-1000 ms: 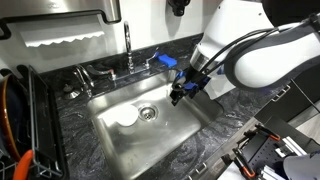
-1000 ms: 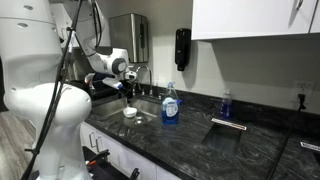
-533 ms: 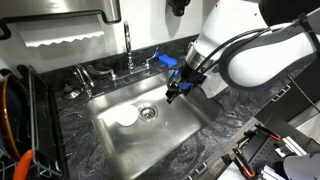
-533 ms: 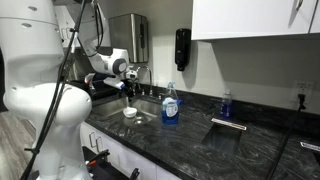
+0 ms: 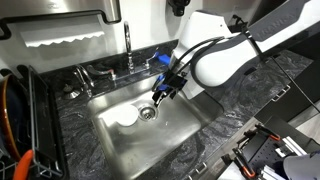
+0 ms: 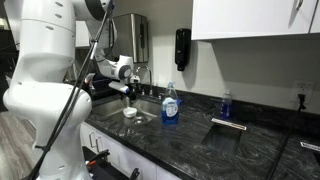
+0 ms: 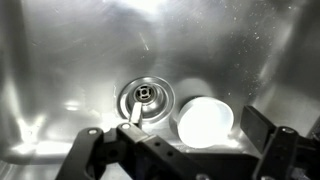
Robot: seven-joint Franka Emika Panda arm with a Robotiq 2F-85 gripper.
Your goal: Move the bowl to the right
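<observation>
The white bowl (image 5: 124,117) lies in the steel sink (image 5: 185,130), just beside the round metal drain strainer (image 5: 148,112). It also shows in an exterior view (image 6: 130,113) and in the wrist view (image 7: 205,123). My gripper (image 5: 157,95) hangs open over the sink, above the drain and a little to one side of the bowl. In the wrist view the gripper (image 7: 195,120) points down at the bowl. One finger (image 7: 135,111) stands over the drain rim (image 7: 146,96) and the other finger (image 7: 258,126) stands beyond the bowl's far side. The jaws hold nothing.
A faucet (image 5: 128,45) stands behind the sink, with a blue object (image 5: 165,60) on the rim. A blue soap bottle (image 6: 170,103) stands on the dark counter (image 6: 220,135). A dish rack (image 5: 20,125) lies at one side. The sink walls close in all round.
My arm has moved a little way towards the drain and the bowl. The gripper stays open. The bowl has not moved.
</observation>
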